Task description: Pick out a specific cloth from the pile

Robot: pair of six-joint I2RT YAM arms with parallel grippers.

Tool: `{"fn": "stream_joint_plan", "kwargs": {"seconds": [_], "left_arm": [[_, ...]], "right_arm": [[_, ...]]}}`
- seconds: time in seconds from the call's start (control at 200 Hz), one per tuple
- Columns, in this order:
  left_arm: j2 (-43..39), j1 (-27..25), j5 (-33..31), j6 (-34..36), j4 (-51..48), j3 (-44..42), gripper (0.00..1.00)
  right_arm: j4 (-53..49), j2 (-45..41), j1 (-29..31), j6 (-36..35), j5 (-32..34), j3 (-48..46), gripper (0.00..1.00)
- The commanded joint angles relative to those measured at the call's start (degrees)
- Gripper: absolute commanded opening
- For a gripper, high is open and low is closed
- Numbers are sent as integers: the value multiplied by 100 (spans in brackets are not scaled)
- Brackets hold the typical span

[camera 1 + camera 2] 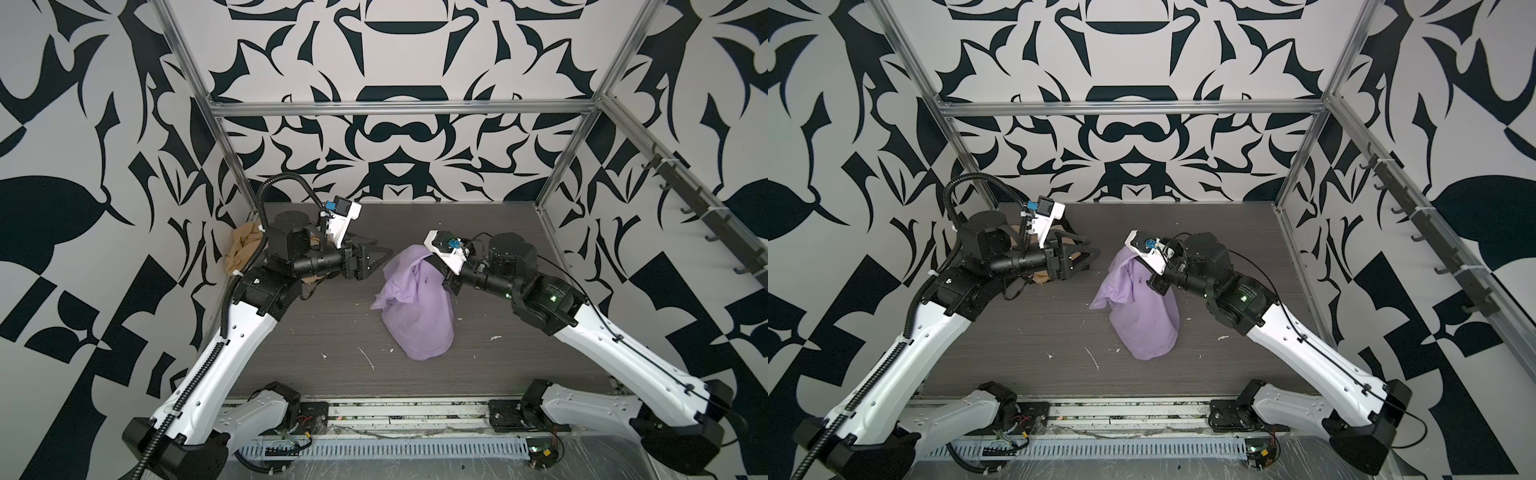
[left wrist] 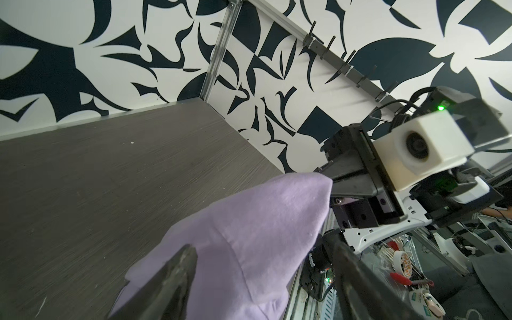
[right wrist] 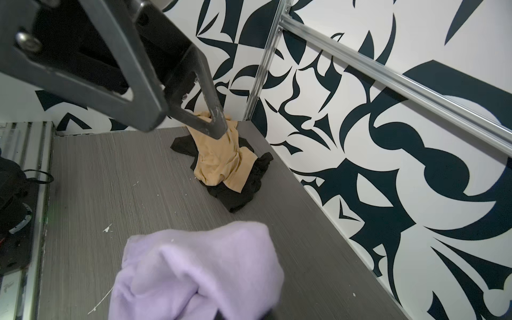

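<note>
Light lavender-purple fabric cloth [image 1: 415, 307] [image 1: 1142, 316] hangs at the centre of both top views, well apart from the pile [image 3: 221, 163] of tan-beige garment [image 3: 219, 163] and black garment [image 3: 241, 194], which lies at middle left in the corner. Right gripper [image 2: 336, 185] is clamped on the cloth's top peak. Left gripper [image 1: 380, 251] stands just left of the cloth, jaws apart, holding nothing. Contact between the cloth's lower edge and the dark grey wood-grain tabletop [image 1: 498, 353] cannot be determined.
</note>
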Motion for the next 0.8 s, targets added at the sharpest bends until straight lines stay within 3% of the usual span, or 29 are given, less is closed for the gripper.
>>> {"fn": "stream_joint_plan", "kwargs": {"seconds": [0.0,0.305,0.505,0.795], "left_arm": [[-48,-11,-5,-29,102,-234,80],[-99,-13,-253,-341,376,-904,80],[-307,-10,-707,-512,384,-1211,100],[-334,-10,-945,-511,181,-1206,100]], "right_arm": [[368,-286,24,53,180,-2,0],[113,-522,24,138,291,-228,0],[42,-711,25,295,362,-643,0],[35,-905,25,320,297,-1083,0]]}}
